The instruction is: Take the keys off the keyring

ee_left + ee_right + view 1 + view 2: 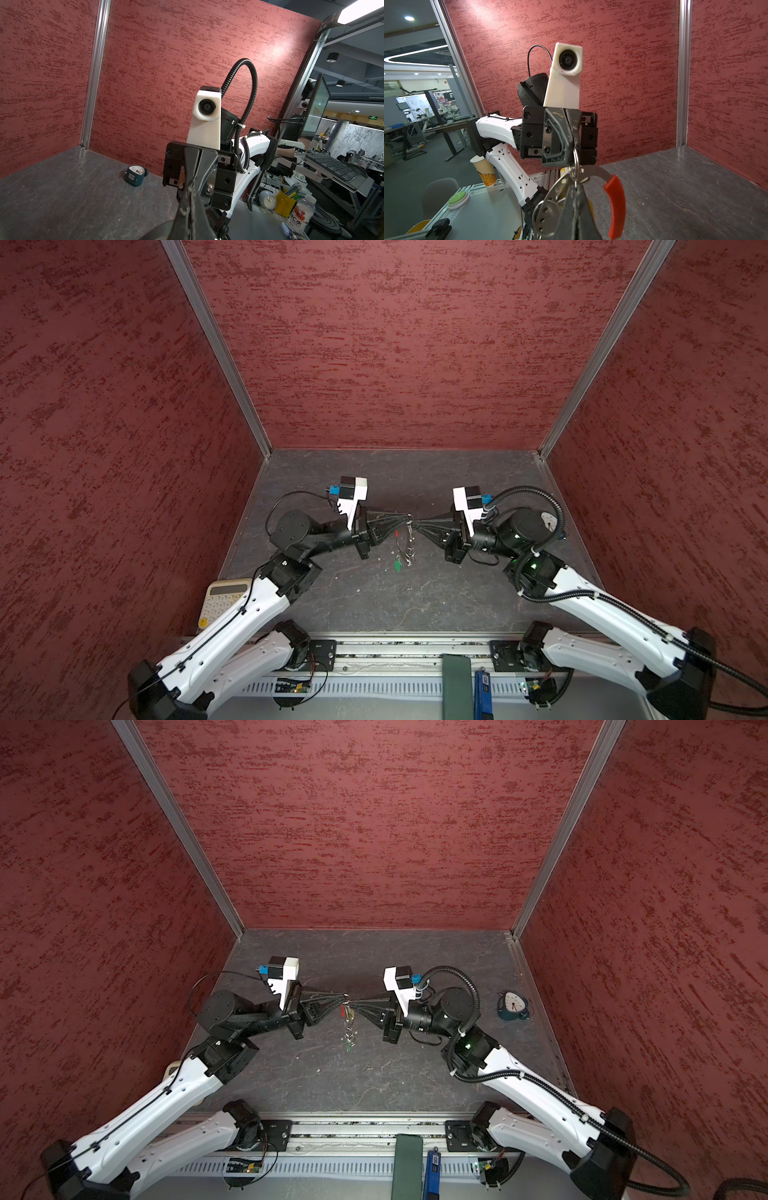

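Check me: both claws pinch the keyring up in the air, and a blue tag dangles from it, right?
Not blue: the tag dangling from the keyring is green, as a top view shows. The left gripper and right gripper do pinch it aloft.

Red sleeve (615,207), grn tag (398,565) (walls (395,344) mottled maroon)

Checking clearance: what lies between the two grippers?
The keyring, pinched by the left gripper and right gripper, its green key dangling below; both top views show it.
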Controlling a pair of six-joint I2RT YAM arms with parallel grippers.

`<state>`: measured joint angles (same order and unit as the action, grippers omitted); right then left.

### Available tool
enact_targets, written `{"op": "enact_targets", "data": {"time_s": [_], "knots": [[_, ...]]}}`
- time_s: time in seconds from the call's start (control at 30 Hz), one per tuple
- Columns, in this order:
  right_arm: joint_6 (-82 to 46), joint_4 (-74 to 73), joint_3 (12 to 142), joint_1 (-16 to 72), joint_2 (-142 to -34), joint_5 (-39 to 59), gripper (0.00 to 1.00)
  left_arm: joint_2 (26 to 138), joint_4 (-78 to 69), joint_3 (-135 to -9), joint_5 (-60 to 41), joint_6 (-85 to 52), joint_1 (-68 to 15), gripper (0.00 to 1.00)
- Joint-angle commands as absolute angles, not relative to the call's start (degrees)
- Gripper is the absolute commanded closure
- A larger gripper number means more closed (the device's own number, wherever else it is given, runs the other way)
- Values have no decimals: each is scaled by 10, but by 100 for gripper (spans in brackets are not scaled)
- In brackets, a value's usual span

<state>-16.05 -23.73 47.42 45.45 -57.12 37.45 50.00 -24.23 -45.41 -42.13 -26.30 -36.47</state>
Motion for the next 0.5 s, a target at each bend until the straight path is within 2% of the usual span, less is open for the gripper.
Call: {"op": "enact_targets", "data": {"time_s": [0.0, 0.33, 0.47], "knots": [[-158, -219, 471, 461, -574, 375, 100, 499, -295, -454, -429, -276, -359, 100], [-145, -171, 490, 462, -574, 362, 99, 503, -279, -457, -452, -277, -349, 100], [-120, -135, 512, 462, -548, 349, 76, 500, -254, -459, -464, -274, -346, 100]]}}
